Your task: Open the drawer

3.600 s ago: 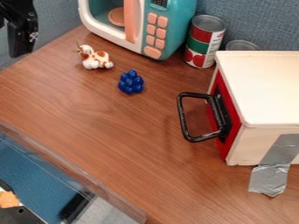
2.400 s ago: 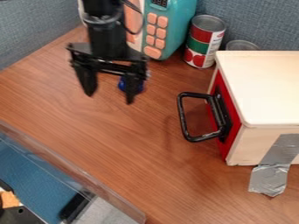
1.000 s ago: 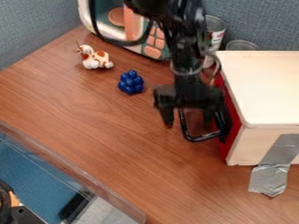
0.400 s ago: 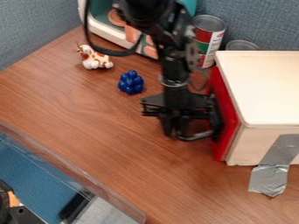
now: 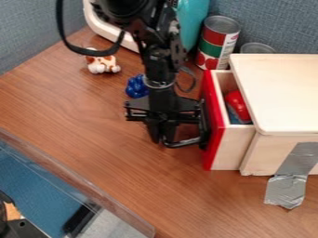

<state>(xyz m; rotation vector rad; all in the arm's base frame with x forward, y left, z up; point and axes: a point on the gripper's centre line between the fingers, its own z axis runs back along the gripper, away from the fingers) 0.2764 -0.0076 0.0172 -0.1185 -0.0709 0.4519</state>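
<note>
I see the claw point(image 5: 162, 137) pinching the black handle point(image 5: 183, 143) mid-picture, the open red drawer point(image 5: 215, 139) just right of it.

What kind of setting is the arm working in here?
Probably a lab or office desk set up for robot trials: a wood-grain tabletop against blue fabric partitions, with a toy microwave and a taped-down wooden drawer box.

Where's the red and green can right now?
The can stands at the top of the camera view, right of centre, just behind the wooden box.
</note>
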